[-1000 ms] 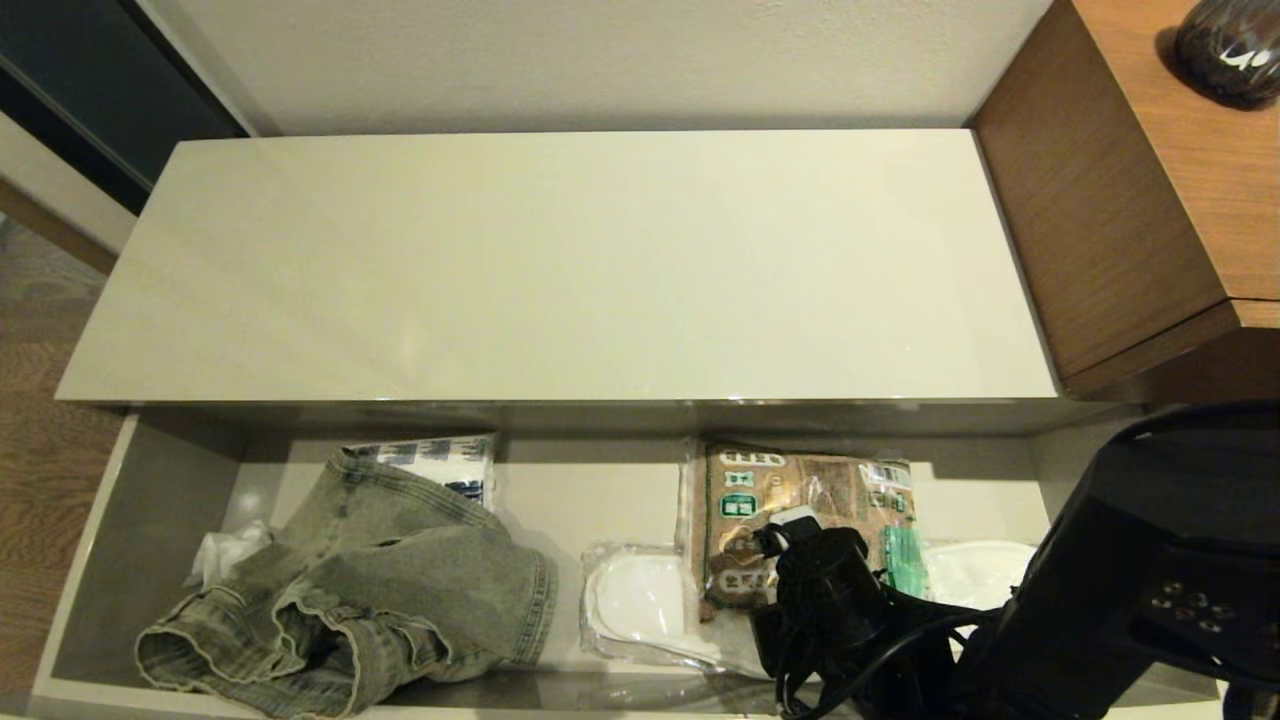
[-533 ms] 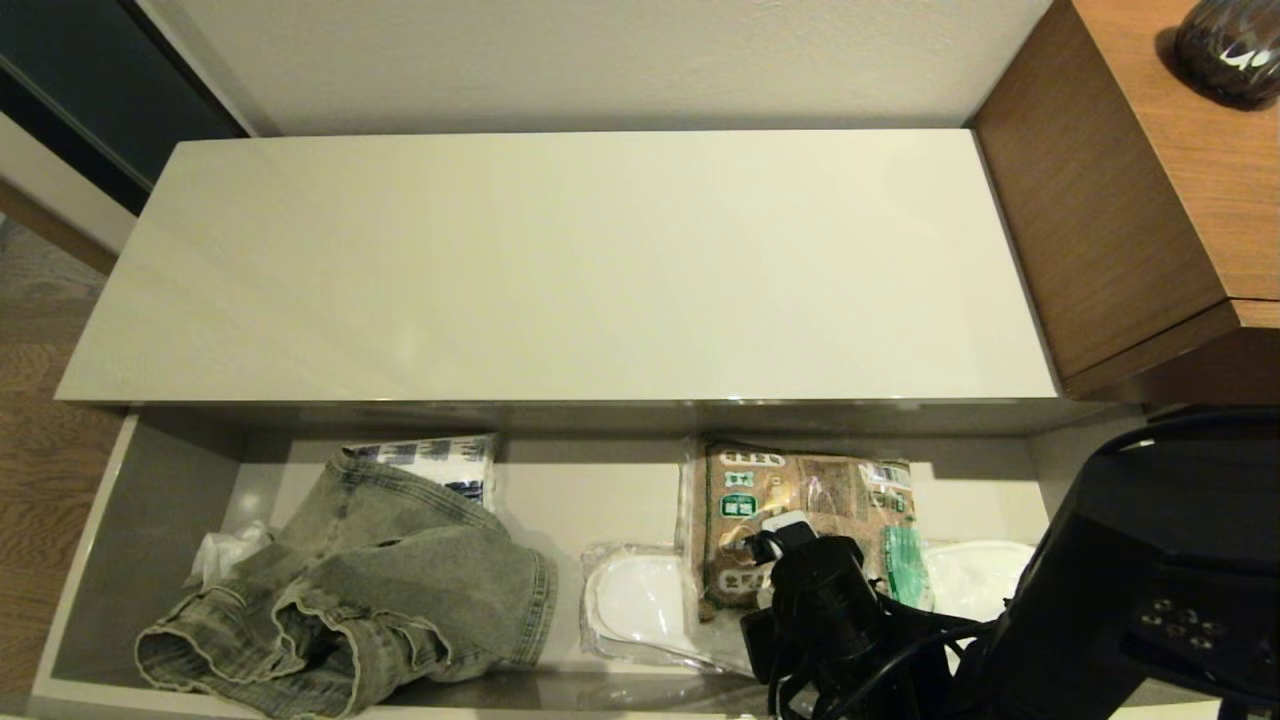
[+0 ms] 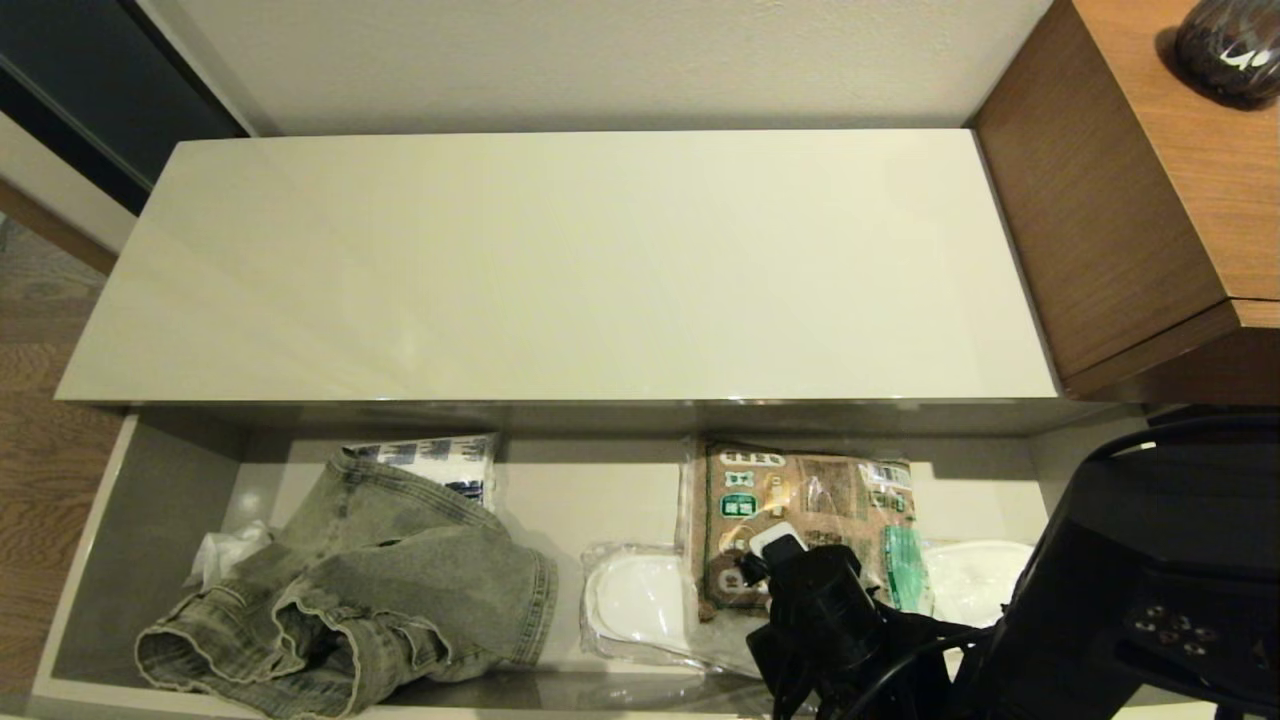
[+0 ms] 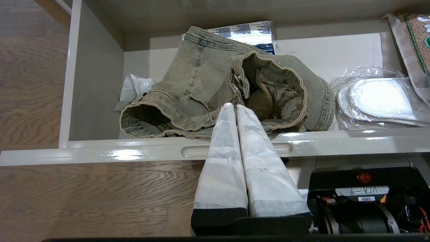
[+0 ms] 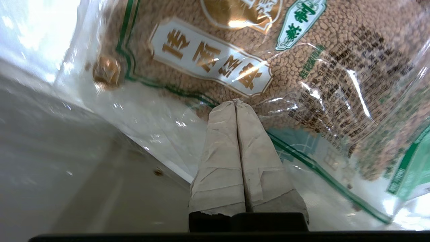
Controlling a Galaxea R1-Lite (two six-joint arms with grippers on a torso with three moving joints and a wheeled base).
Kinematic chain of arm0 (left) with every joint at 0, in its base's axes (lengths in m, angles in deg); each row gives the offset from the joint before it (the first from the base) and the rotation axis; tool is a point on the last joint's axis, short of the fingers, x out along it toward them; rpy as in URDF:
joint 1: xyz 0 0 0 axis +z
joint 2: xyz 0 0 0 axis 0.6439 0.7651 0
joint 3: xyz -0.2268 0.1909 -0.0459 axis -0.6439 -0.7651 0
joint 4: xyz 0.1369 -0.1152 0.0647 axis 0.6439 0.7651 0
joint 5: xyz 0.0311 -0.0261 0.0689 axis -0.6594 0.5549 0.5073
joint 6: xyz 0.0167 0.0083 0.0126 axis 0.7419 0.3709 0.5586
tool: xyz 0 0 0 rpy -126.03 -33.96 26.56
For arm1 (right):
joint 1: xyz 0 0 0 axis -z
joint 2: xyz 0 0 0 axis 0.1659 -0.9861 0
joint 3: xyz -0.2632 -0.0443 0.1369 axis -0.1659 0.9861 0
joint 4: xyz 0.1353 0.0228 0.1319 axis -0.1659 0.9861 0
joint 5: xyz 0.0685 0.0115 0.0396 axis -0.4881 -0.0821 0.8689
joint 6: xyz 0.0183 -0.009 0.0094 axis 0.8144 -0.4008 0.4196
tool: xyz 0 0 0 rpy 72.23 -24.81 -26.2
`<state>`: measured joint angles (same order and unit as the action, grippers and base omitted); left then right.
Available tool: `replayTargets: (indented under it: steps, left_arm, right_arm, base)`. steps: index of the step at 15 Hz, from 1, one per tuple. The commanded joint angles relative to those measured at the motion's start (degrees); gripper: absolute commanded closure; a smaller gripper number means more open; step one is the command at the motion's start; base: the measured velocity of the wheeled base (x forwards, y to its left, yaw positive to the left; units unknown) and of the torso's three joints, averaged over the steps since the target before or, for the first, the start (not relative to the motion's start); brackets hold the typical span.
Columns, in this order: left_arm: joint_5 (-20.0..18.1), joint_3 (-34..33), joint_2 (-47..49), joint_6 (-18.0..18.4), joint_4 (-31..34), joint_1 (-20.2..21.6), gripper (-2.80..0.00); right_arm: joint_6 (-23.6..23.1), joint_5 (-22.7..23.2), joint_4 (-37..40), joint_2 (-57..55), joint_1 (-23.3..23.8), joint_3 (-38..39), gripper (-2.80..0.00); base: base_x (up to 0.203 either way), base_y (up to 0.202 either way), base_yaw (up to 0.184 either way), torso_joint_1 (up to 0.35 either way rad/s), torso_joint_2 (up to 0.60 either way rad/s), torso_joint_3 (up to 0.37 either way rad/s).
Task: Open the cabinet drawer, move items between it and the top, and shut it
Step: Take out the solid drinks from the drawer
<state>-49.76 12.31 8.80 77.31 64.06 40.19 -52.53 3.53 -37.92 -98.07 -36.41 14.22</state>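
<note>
- Below, the cabinet drawer (image 3: 165, 500) is seen pulled fully out in the head view, its grey walls and floor exposed under the front edge of the top (image 3: 560, 270).
- The top is shown as a bare glossy cream panel, with a wooden cabinet (image 3: 1130, 190) standing at its 3 o'clock side.
- The denim garment (image 3: 370, 600) lies crumpled in the drawer's left half, at about 7 o'clock of the head view; a waistband opening is turned toward the drawer's front.
- A printed white pack (image 3: 440, 462) is partly covered by the garment at the garment's 12 o'clock edge, against the drawer's back.
- The bag of brown granules (image 3: 800, 490) lies flat in the right half of the drawer, at about 5 o'clock of the head view, overlapping the white slippers (image 3: 640, 600) wrapped in clear plastic.
- The right gripper (image 5: 235, 102) is held low over the bag's near edge; its fingers are pressed together with no gap, and their tips lie at the bag's green border line. Whether film is pinched between them cannot be told.
- The left gripper (image 4: 232, 107) is parked outside the drawer, in front of its face; its fingers are closed together on nothing, pointing toward the garment.
- An oblong notch (image 4: 198, 150) in the drawer's face is seen just behind the left fingers.
</note>
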Motion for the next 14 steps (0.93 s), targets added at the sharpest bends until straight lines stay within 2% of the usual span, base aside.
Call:
replayTargets:
  steps: [1,3,6,14]
  left_arm:
    - [0.0,0.0,0.1,0.0,0.0,0.1,0.0]
    - [0.0,0.0,0.1,0.0,0.0,0.1,0.0]
    - [0.0,0.0,0.1,0.0,0.0,0.1,0.0]
    - [0.0,0.0,0.1,0.0,0.0,0.1,0.0]
  right_arm:
    - [-1.5,-0.3,0.4,-0.1,0.0,-0.3,0.0]
    - [-1.3,-0.7,0.4,-1.4,0.0,-0.6,0.0]
    - [-1.4,-3.6,0.4,-2.7,0.0,-1.4,0.0]
    - [-1.0,-4.7,-0.1,-5.6,0.0,-2.3,0.0]
  base:
    - [0.0,0.0,0.0,0.0,0.0,0.0]
    - [0.0,0.0,0.0,0.0,0.0,0.0]
    - [0.0,0.0,0.0,0.0,0.0,0.0]
    - [0.0,0.0,0.0,0.0,0.0,0.0]
